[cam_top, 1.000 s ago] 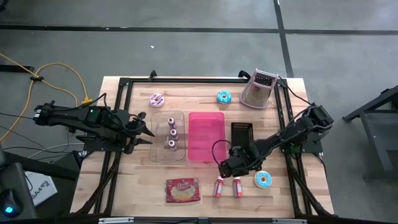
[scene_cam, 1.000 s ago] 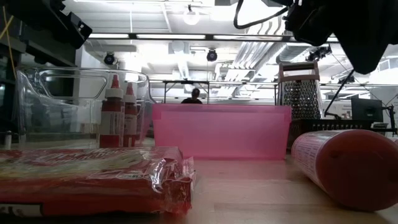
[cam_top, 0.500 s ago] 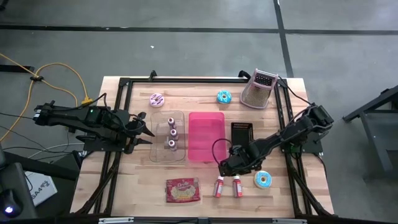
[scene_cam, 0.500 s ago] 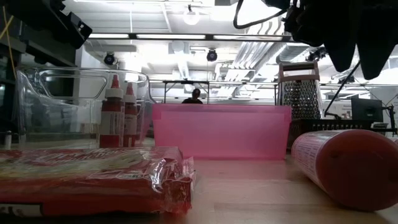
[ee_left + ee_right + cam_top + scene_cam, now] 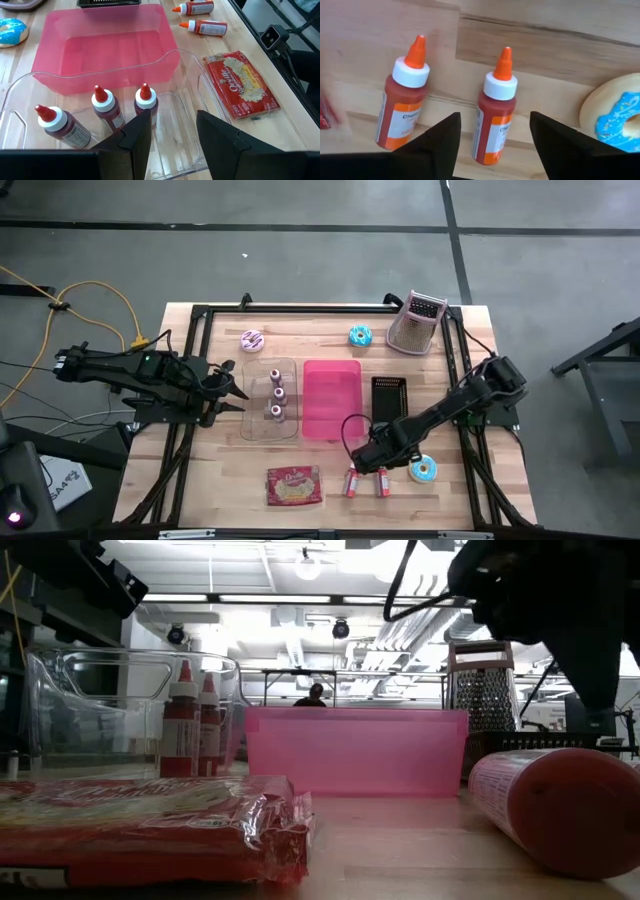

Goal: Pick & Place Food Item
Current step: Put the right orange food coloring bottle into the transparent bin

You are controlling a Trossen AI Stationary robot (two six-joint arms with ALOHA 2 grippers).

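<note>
Right gripper (image 5: 368,468) low over two sauce bottles, fingers spread, nothing held.

Wooden table (image 5: 330,485) beneath it all. Pink bin (image 5: 331,399) mid-table, beside the clear tray (image 5: 256,423) with three red bottles upright inside. Left gripper (image 5: 237,392) parked at that tray's edge, fingers apart, empty. Packet of food (image 5: 294,485) flat near the front edge. Both orange-capped bottles lying on the wood: one (image 5: 492,127) between the spread right fingers, the other (image 5: 402,110) just beside. Blue-iced donut (image 5: 422,470) close by.
</note>
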